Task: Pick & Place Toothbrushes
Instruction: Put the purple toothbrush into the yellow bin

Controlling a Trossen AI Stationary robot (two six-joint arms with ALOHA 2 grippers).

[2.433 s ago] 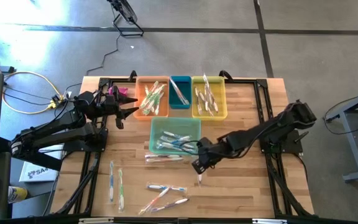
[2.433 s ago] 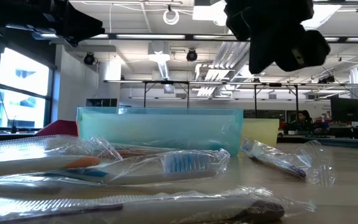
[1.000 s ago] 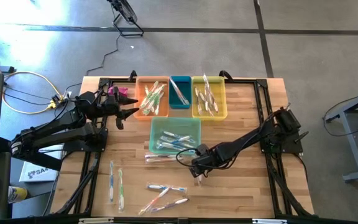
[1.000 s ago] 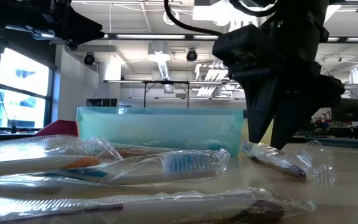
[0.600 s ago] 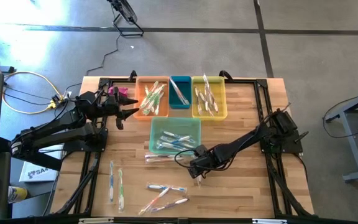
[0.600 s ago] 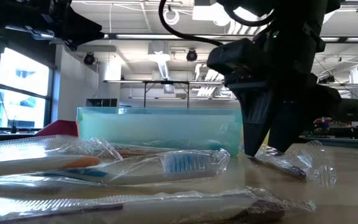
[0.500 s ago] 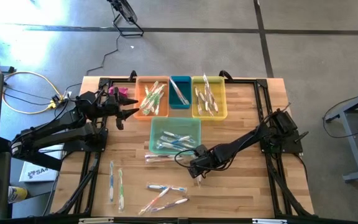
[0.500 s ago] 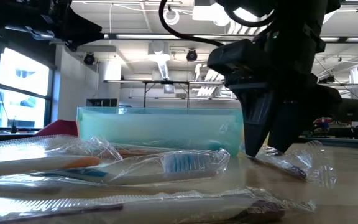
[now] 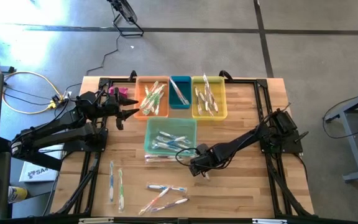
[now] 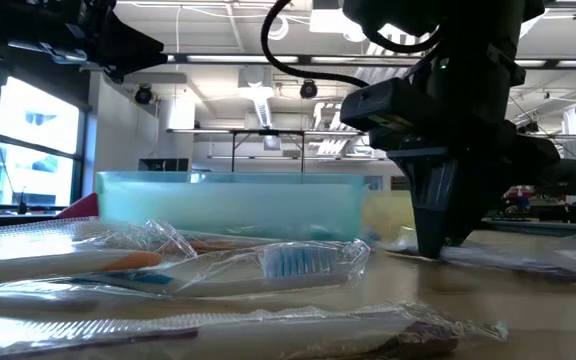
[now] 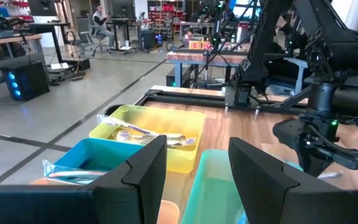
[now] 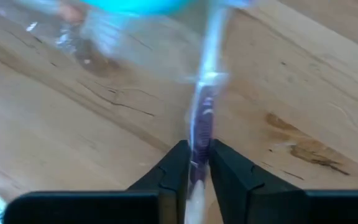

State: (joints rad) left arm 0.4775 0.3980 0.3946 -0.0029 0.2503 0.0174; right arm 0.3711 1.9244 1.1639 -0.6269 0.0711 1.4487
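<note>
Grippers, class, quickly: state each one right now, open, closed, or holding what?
Left gripper: open, empty, raised near the orange bin.
Right gripper: closed on a wrapped toothbrush, low over the table.

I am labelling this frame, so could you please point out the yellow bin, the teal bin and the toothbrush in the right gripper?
yellow bin (image 9: 196,112), high view, its near-left rim.
teal bin (image 9: 148,127), high view, its left wall.
toothbrush (image 12: 202,118), right wrist view, the purple handle just beyond the closed fingers.
</note>
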